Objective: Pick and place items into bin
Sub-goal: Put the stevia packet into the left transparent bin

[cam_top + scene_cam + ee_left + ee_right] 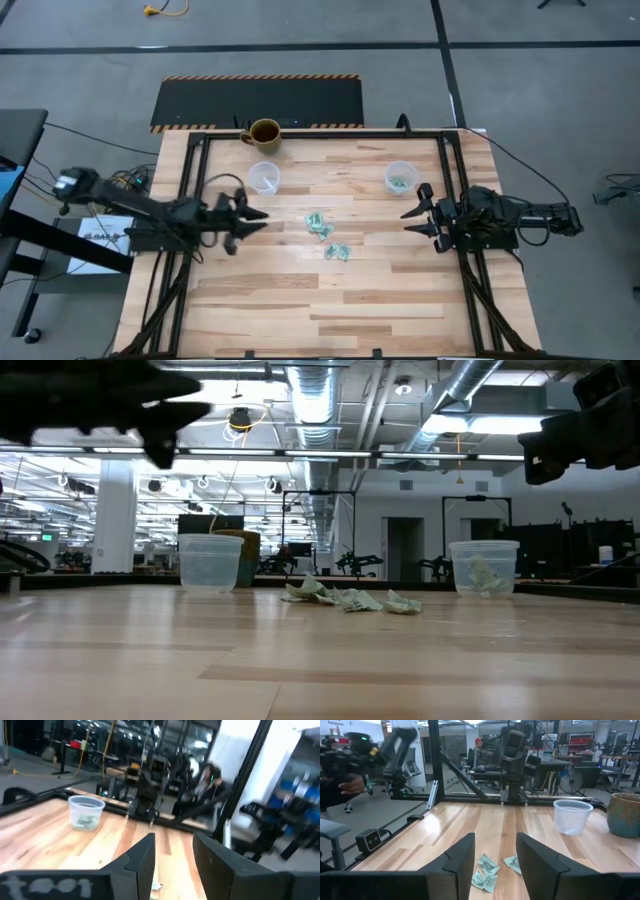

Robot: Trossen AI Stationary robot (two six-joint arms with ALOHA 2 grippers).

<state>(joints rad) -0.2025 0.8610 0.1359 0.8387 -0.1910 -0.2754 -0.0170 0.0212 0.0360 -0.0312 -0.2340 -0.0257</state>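
Two dark arms are seen reaching in over the wooden counter [300,290] from its opposite sides, both held above the surface. No brand, label or readable writing can be made out anywhere; only blurred pale marks are seen on the left arm's body in the left wrist view. The left tool [252,215] is held with its fingers spread to a moderate gap and nothing between them, pointing toward the middle of the counter. The right tool [416,218] is likewise spread apart and empty, facing the left one across the counter. Three containers stand toward the far edge: a brown mug [264,133] whose inside is too dark to judge, a clear plastic cup [264,177] just beside it in which nothing can be seen, and a second clear cup [400,177] on the right side, in which a few light-green pieces are held. The remaining items [328,236], small crinkly light-green and white wrapped pieces, are scattered loosely on the bare wood between the two tools, near the centre; their exact count cannot be told, since several overlap. In the low view the arms are cut off by the frame's top edge.
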